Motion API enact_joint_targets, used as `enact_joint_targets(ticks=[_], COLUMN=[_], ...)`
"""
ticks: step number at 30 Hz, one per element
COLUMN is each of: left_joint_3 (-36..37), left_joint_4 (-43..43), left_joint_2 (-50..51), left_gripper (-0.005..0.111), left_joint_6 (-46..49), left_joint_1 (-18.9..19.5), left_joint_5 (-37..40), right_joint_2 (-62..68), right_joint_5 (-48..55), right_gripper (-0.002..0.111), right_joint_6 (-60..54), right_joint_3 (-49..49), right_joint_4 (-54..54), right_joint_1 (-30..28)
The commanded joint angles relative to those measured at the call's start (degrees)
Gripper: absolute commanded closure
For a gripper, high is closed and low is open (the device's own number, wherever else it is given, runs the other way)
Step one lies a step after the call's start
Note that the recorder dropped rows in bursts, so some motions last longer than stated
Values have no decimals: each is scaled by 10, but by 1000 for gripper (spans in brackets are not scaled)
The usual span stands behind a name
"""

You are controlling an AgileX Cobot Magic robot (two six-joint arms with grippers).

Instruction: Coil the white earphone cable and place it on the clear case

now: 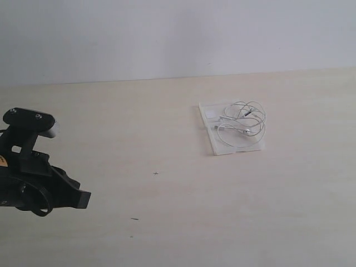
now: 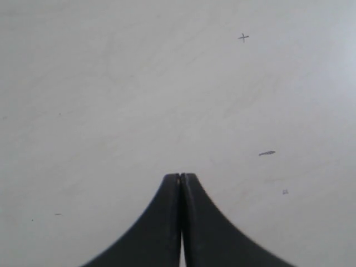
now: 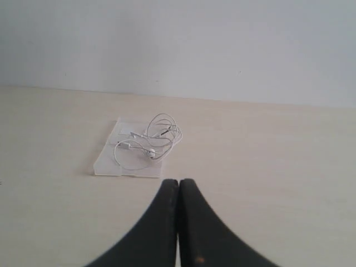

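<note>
- Pale wood-grain desk (image 1: 167, 239) fills most of the room's lower view, with a plain whitish wall (image 1: 167, 33) behind its far edge.
- Clear case (image 1: 218, 148) lies flat on the desk, right of centre and toward the far side. It is shut, a single slab.
- A small white patch (image 1: 211, 113) shows in the far-left part of the case.
- White earphone cable (image 1: 245, 131) sits on top of the case in loose, overlapping loops. It is a slack tangle more than a tight coil.
- Most of the loops stay within the case outline. On the right side some reach the edge or just past it; I cannot tell exactly.
- A short dark piece (image 1: 247, 112) shows among the far loops.
- Left arm (image 1: 33, 183), black, is at the near left edge of the desk, well apart from the case. A black housing with a white end (image 1: 51, 130) rides on top of it.
- Left pincer (image 2: 181, 177) has its two dark fingers pressed together with only a hairline seam between them. It holds nothing, and only bare desk lies beneath.
- Right pincer (image 3: 178, 182) is likewise closed finger to finger, with nothing gripped. It points toward the case and cable, which lie beyond its tips and a little to the left, not touching.
- A tiny cross mark (image 1: 156, 173) is drawn on the desk between the left arm and the case.
- A small dark dash (image 1: 134, 218) lies nearer, left of centre.
</note>
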Motion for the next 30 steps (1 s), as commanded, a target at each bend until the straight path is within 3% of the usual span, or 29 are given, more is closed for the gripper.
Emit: enact_joint_targets(ticks=[1, 19, 30], left_joint_3=[0, 0, 0], left_joint_4=[2, 2, 2], left_joint_2=[-2, -2, -2], left_gripper=[107, 107, 107], left_joint_6=[-6, -6, -6], left_joint_1=[-3, -3, -3], left_joint_5=[-2, -2, -2], right_joint_2=[-5, -5, -5], right_joint_5=[5, 5, 5], right_gripper=[108, 108, 108], right_joint_6=[-10, -8, 9], right_joint_3=[2, 2, 2], right_joint_4=[10, 28, 32], right_joint_1=[-3, -25, -10])
